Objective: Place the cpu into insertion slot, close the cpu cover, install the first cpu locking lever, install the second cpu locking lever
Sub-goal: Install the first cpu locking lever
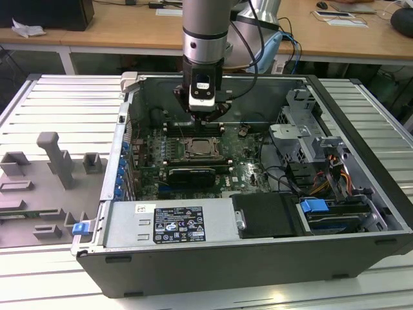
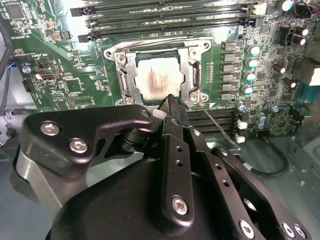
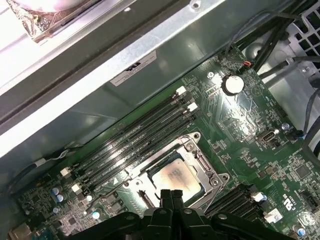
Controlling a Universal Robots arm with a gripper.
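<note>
Second wrist view: cpu (image 2: 157,77) flat, face-up

The arm (image 1: 204,29) stands upright in the exterior view, its silver-and-grey wrist pointing straight down and the black gripper (image 1: 205,117) hanging directly below it. In the first wrist view the two slim black fingers (image 3: 165,200) lie pressed side by side, tips together with nothing between them, their linkage bars spread out to either side.

Computer case (image 1: 258,268) on slatted metal table (image 1: 61,103)
</note>
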